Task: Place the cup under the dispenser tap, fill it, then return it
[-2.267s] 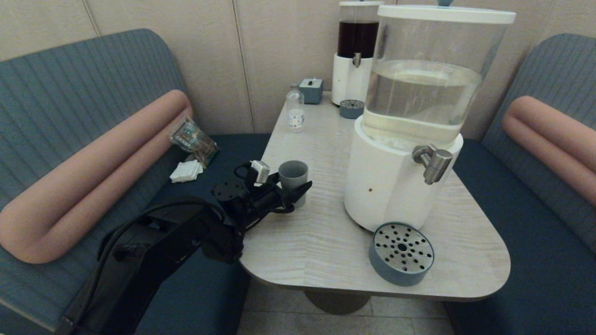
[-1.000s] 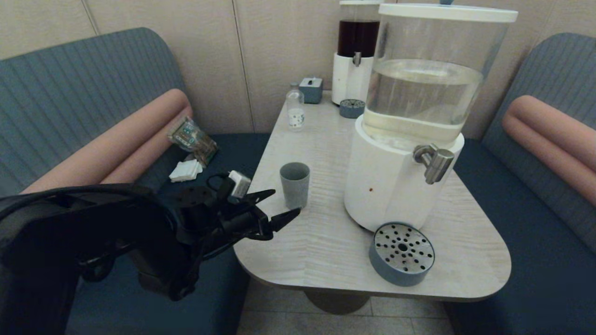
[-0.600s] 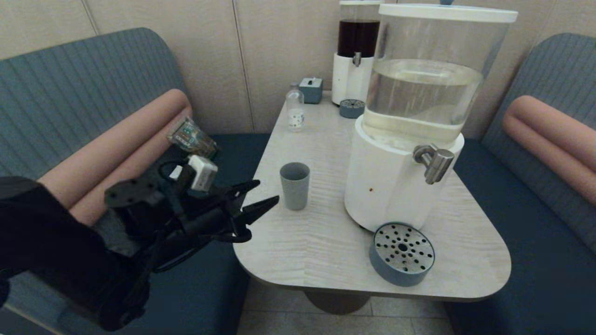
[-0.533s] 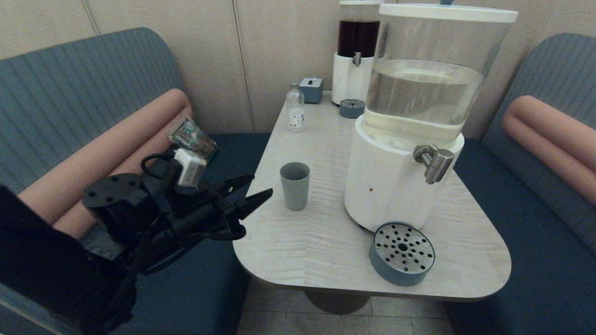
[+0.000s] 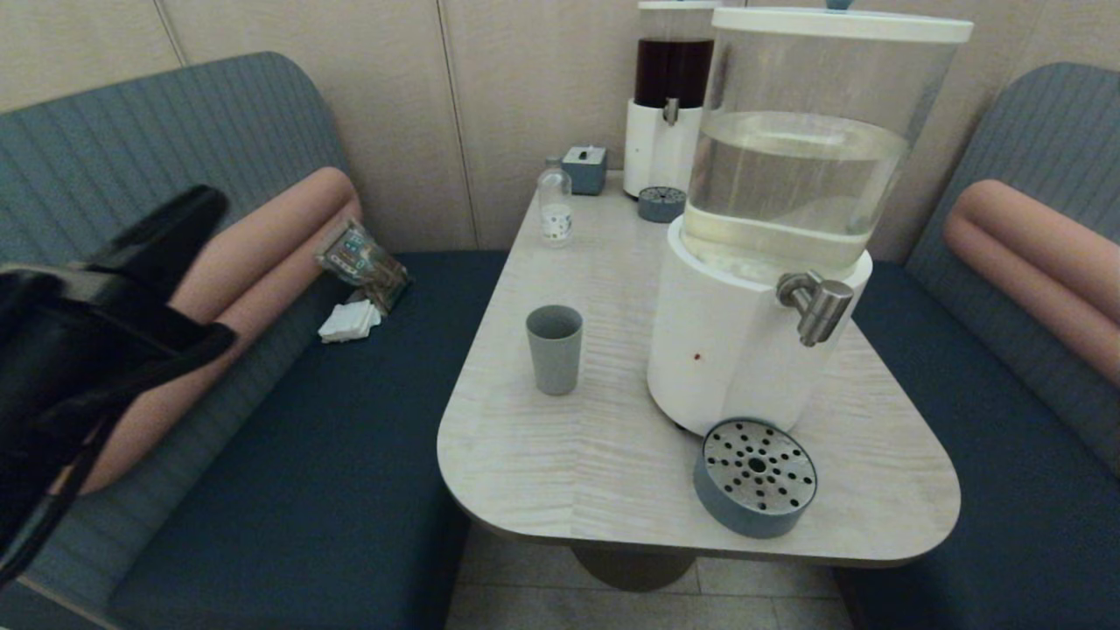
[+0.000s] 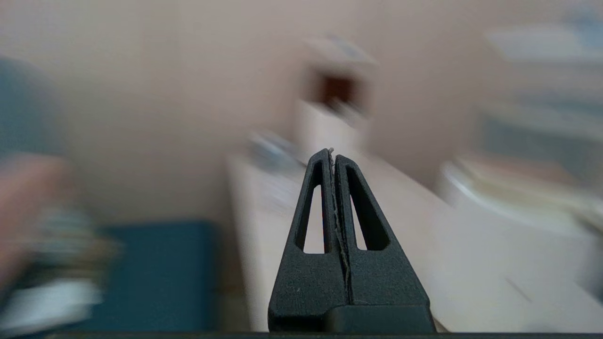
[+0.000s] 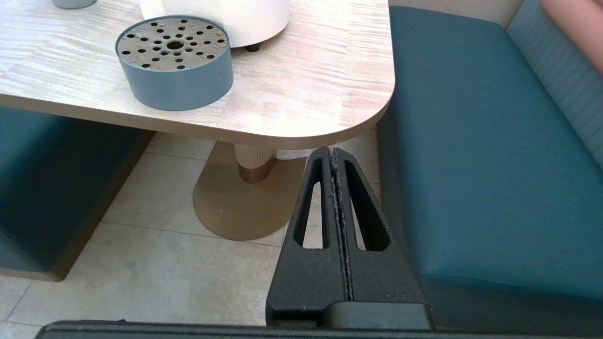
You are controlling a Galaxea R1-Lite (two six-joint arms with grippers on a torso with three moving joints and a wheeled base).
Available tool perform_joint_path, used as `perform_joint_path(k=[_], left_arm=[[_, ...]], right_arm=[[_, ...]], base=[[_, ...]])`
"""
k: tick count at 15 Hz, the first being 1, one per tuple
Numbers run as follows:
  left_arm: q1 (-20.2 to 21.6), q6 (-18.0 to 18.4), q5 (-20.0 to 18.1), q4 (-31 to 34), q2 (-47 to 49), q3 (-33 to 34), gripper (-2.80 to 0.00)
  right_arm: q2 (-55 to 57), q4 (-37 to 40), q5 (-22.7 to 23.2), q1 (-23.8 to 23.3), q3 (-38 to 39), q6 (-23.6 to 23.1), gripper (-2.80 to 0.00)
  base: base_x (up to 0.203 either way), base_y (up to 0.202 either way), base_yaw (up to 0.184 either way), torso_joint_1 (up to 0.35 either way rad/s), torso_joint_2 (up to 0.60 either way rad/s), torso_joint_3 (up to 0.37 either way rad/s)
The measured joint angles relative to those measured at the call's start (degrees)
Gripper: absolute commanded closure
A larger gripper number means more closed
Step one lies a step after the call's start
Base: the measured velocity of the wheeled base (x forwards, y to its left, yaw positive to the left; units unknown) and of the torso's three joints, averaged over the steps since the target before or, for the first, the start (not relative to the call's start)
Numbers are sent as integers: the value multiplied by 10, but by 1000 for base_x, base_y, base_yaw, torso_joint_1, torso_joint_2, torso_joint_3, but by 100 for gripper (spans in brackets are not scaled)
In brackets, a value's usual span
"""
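Note:
The grey-blue cup point(image 5: 554, 348) stands upright and alone on the pale wood table point(image 5: 612, 464), left of the big white-based dispenser point(image 5: 744, 350). The brushed-metal dispenser tap point(image 5: 815, 306) juts from that base at the front, with the round drip tray beneath it. My left arm point(image 5: 105, 324) is a dark blur at the far left over the bench, well away from the cup. The left gripper point(image 6: 332, 151) is shut with nothing in it. The right gripper point(image 7: 334, 150) is shut and empty, low beside the table's near right corner.
A round perforated drip tray point(image 5: 755, 477) sits in front of the big dispenser near the table's front edge. At the back stand a dark-liquid dispenser point(image 5: 667, 105), a small clear bottle point(image 5: 555, 210), a blue box point(image 5: 584, 169) and a small tray point(image 5: 661, 204). A packet point(image 5: 363, 262) and napkins point(image 5: 350, 322) lie on the left bench.
My left gripper, earlier open around the cup, drew back left off the table and swung away to the far left, and its fingers closed. The cup stayed put.

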Motion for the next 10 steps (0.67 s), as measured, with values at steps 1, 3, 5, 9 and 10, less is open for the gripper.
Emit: perform_joint_path(k=[1, 3, 5, 9, 10], left_arm=[[28, -3, 10, 8, -45, 17, 0], [66, -6, 17, 42, -133, 45, 0], [87, -7, 19, 117, -237, 62, 0], [101, 3, -1, 368, -462, 70, 0], [103, 12, -10, 450, -523, 71, 0]], right_arm=[[0, 0, 0, 0, 0, 0, 0], [0, 0, 0, 0, 0, 0, 0], [0, 0, 0, 0, 0, 0, 0], [0, 0, 0, 0, 0, 0, 0], [0, 0, 0, 0, 0, 0, 0]], base=[[0, 0, 0, 0, 0, 0], [0, 0, 0, 0, 0, 0], [0, 0, 0, 0, 0, 0], [0, 0, 0, 0, 0, 0], [0, 0, 0, 0, 0, 0]])
